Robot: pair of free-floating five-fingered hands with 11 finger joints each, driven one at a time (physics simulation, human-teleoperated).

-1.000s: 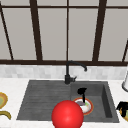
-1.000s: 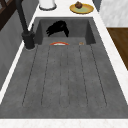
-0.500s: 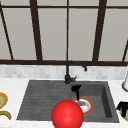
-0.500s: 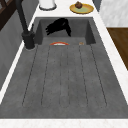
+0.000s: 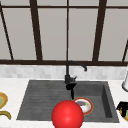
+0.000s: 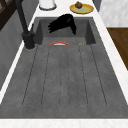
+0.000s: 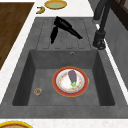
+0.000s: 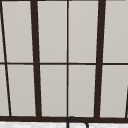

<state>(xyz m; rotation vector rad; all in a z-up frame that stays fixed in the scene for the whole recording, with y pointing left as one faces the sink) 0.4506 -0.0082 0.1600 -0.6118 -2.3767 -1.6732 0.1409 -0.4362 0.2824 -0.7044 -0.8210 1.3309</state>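
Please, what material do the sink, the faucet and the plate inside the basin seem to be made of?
Sink: probably stone composite; dark grey, speckled, matte.
Faucet: likely coated metal; plain matte black, thin curved spout.
Plate: possibly glazed ceramic; red rim, white patterned centre, though the finish is unclear. An eggplant lies on it.

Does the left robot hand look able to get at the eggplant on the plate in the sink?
Probably yes. The left robot hand hangs open in the air beside the faucet, above the sink, and the eggplant lies uncovered on the plate with nothing between them.
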